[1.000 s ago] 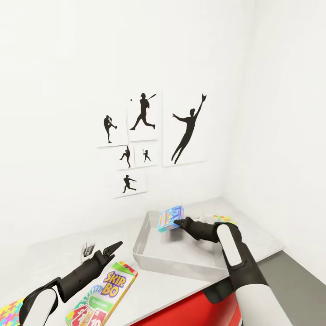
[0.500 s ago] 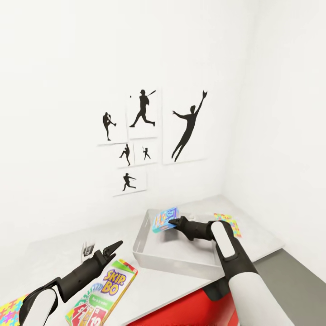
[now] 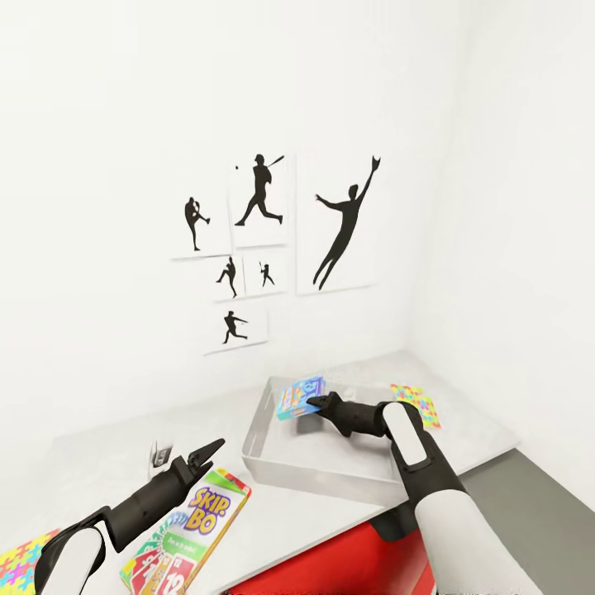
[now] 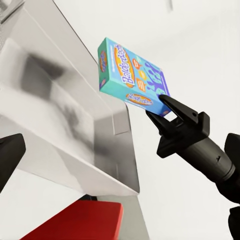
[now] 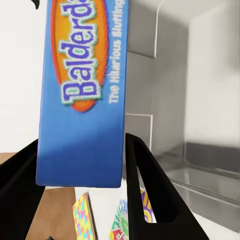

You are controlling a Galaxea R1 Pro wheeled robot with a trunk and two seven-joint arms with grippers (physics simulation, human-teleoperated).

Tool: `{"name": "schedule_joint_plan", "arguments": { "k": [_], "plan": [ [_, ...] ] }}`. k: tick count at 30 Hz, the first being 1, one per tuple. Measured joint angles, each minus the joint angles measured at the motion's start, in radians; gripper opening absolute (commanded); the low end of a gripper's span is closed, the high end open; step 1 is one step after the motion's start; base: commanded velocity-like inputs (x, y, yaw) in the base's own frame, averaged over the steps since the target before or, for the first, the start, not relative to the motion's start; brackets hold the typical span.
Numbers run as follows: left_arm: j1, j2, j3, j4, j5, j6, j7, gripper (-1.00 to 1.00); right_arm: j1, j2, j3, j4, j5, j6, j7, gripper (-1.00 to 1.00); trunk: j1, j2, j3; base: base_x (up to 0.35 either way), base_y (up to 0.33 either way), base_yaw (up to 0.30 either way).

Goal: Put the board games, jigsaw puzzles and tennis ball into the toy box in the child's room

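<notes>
Over the toy box point(image 3: 273, 450), which sits near the far right corner of the desk point(image 3: 99, 463), the right pincer point(image 3: 314, 404) is clamped on one end of the blue board game point(image 3: 301, 397), both black fingers pressing its broad faces as the right wrist view shows. The box hangs above the bin's far part, tilted and held well clear of the bin floor, so the step in hand looks like the release. The grip sits at the very end of the box, and that is the main risk: let go from this height and tilt, the game may tumble, strike the sloping wall and slide or bounce out over the rim onto the desk. Lowering it closer to the bin floor before parting the fingers would lessen that. The left pincer point(image 3: 208, 454) hovers with its fingers apart above the Skip-Bo game point(image 3: 194, 529), which lies flat near the front edge of the desk, outside the bin. A jigsaw puzzle point(image 3: 416, 403) lies on the desk beyond the bin toward the right edge, another point(image 3: 18, 562) at the front left, both still to be gathered.
</notes>
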Motion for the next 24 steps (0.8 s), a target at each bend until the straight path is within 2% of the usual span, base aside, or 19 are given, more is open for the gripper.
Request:
{"name": "schedule_joint_plan", "arguments": {
  "k": [12, 16, 18, 24],
  "plan": [
    [0.001, 0.000, 0.003, -0.001, 0.003, 0.002, -0.007, 1.00, -0.041, -0.001, 0.000, 0.049, -0.005, -0.002, -0.002, -1.00, 0.000, 0.001, -0.018, 0.000, 0.000, 0.000],
    [0.003, 0.001, 0.027, -0.001, 0.021, 0.004, -0.032, 1.00, -0.064, -0.001, -0.001, 0.071, -0.005, -0.002, -0.003, -1.00, 0.000, 0.001, -0.025, 0.000, 0.000, 0.000],
    [0.006, 0.001, 0.048, 0.001, 0.039, 0.005, -0.063, 1.00, -0.076, -0.002, -0.001, 0.087, -0.005, -0.002, -0.003, -1.00, 0.000, 0.001, -0.028, 0.000, 0.000, 0.000],
    [0.014, 0.006, 0.066, 0.014, 0.057, 0.006, -0.094, 1.00, -0.086, -0.002, -0.001, 0.101, -0.005, -0.003, -0.004, -1.00, 0.000, 0.001, -0.038, 0.000, 0.000, 0.000]
  ]
}}
